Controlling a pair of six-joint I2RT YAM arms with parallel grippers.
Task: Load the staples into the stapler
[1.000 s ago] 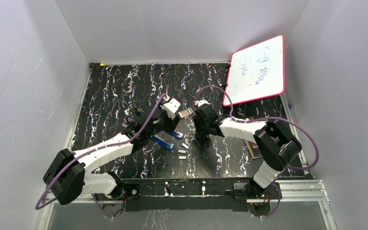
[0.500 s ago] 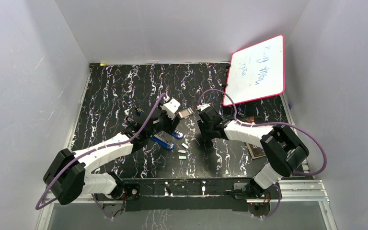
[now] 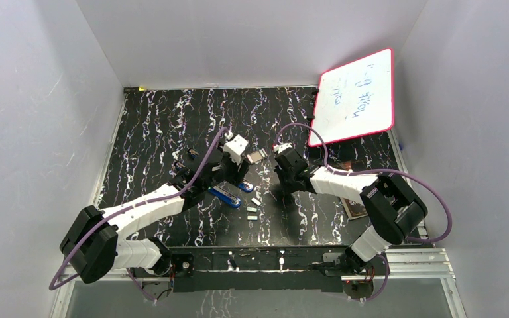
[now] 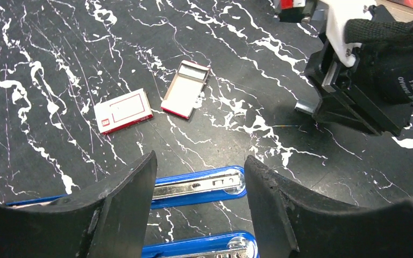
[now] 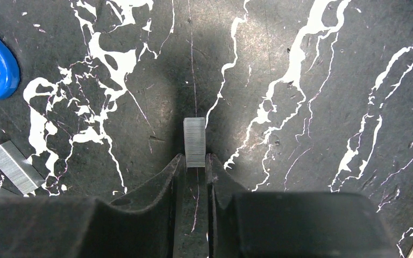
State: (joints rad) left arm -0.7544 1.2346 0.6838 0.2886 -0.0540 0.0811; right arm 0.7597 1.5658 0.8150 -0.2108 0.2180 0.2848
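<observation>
Our right gripper (image 5: 194,159) pinches the near end of a short silvery-grey metal staple strip (image 5: 195,138); our left gripper (image 4: 199,158) stands unclenched over the blue stapler (image 4: 193,188).

stapler (image 3: 228,194) at centre of table (image 3: 152,119) | staples (image 3: 252,212) just right of it | box (image 4: 122,110) beside tray (image 4: 185,88) | whiteboard (image 3: 356,97) far right, behind

Hidden and cut-off parts
The staple strip's (image 5: 195,141) near end disappears between the right pincer's (image 5: 195,159) tips. The blue stapler (image 4: 196,185) runs behind the left pincer (image 4: 200,159). The whiteboard (image 3: 358,96) writing is unreadable.
</observation>
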